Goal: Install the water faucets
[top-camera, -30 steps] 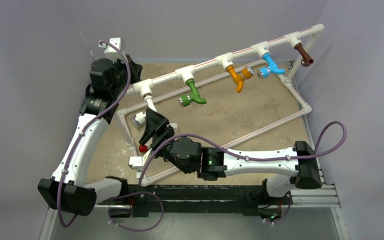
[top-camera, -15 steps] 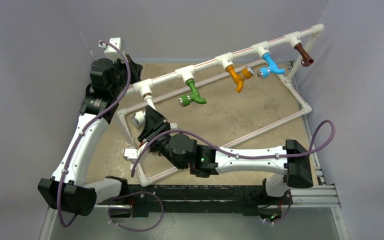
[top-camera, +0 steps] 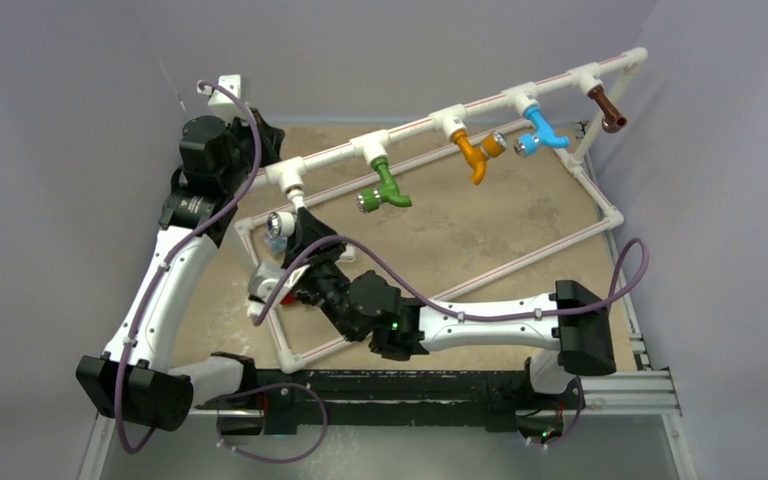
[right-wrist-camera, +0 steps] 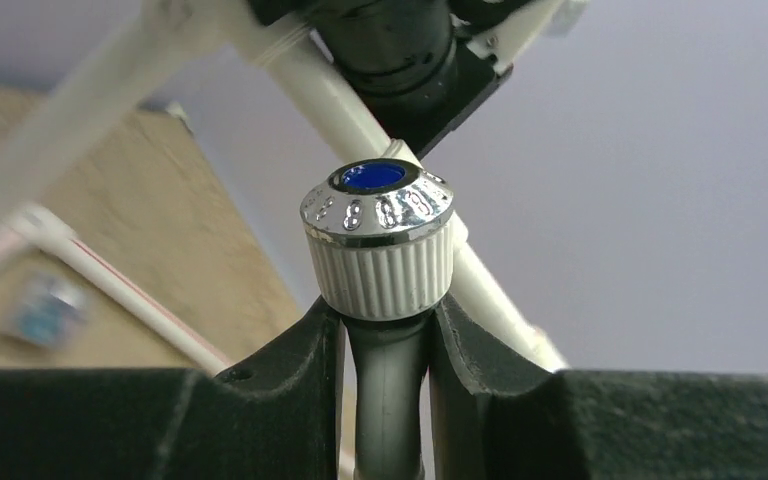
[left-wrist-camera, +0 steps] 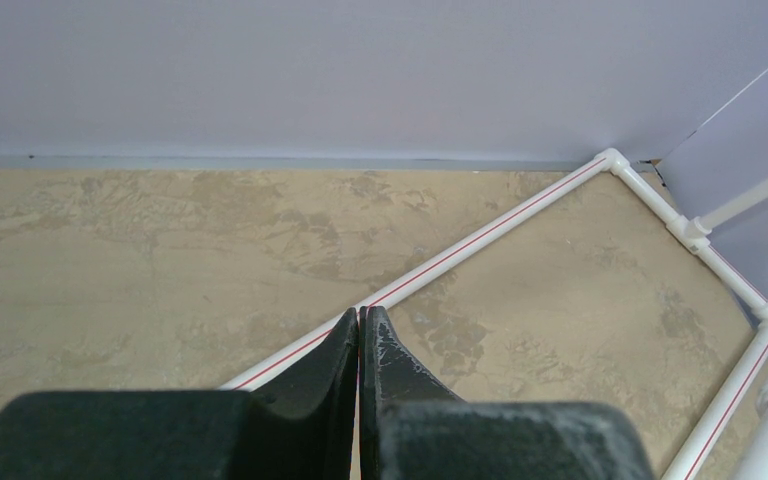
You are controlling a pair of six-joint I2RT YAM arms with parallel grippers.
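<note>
Our right jaws are clamped on the neck of the white faucet (right-wrist-camera: pixel 378 245), leaving its silvery cap free beyond them, a hold that suits twisting it home. It sits at the 9 o'clock side of the desk (top-camera: pixel 460 235), with the T-fitting (top-camera: pixel 288 178) just at its 12 o'clock; whether it is seated there we cannot tell. Toward 2 o'clock along the rail hang the green faucet (top-camera: pixel 385 190), orange faucet (top-camera: pixel 472 152), blue faucet (top-camera: pixel 542 132) and brown faucet (top-camera: pixel 608 108), apparently mounted. Our left jaws are pressed together on nothing, parked aside at 10 o'clock.
</note>
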